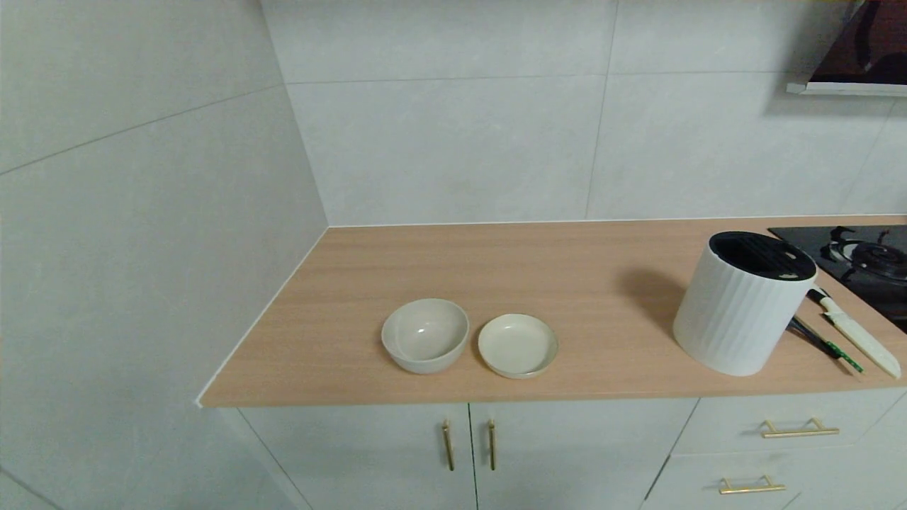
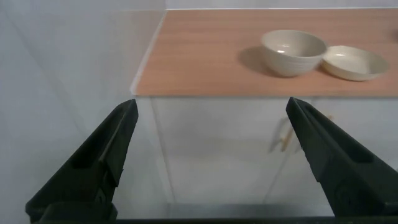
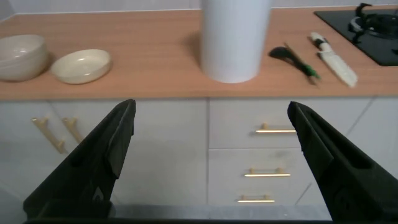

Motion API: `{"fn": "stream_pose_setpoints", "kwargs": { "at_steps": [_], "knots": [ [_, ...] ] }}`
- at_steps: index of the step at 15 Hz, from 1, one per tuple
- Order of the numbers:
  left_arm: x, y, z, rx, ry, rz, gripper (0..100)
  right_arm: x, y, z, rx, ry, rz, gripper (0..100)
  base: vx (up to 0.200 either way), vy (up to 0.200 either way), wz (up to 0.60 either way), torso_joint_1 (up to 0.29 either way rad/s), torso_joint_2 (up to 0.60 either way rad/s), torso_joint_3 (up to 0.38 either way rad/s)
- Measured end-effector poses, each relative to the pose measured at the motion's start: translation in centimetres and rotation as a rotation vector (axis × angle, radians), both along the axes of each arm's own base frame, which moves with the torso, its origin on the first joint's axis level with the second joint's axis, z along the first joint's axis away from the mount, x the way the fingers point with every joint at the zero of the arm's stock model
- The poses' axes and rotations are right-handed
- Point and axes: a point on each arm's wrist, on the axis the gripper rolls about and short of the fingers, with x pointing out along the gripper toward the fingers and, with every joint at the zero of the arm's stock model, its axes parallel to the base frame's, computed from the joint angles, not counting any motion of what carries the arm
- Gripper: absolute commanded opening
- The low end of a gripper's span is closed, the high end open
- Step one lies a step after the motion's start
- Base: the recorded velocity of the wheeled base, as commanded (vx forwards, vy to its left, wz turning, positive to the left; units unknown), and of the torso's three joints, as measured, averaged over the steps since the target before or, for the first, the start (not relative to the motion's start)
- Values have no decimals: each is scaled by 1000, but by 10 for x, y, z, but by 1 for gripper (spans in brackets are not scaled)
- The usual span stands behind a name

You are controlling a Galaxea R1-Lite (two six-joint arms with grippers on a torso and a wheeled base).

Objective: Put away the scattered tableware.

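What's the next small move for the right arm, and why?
Probably raise the right gripper above the edge of the counter, toward the knife. Its jaws are open and empty, level with the drawers below the worktop. The knife and a dark utensil lie loose beside the white holder, on the robot's right.

Bowl left of saucer on counter; holder right.

Your head camera: high, looking down over the surface. Your wrist cameras: low, before the cabinet fronts, facing far. All three share bowl and dish.
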Motion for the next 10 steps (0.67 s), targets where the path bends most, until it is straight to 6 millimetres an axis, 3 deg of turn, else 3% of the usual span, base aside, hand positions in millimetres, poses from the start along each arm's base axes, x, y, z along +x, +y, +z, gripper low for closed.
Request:
{"fn": "stream_pose_setpoints", "kwargs": {
  "at_steps": [10],
  "knots": [
    [0,0,0,0,0,0,100,0,0,0,0,0,0,100,0,0,0,0,0,0]
  ]
}}
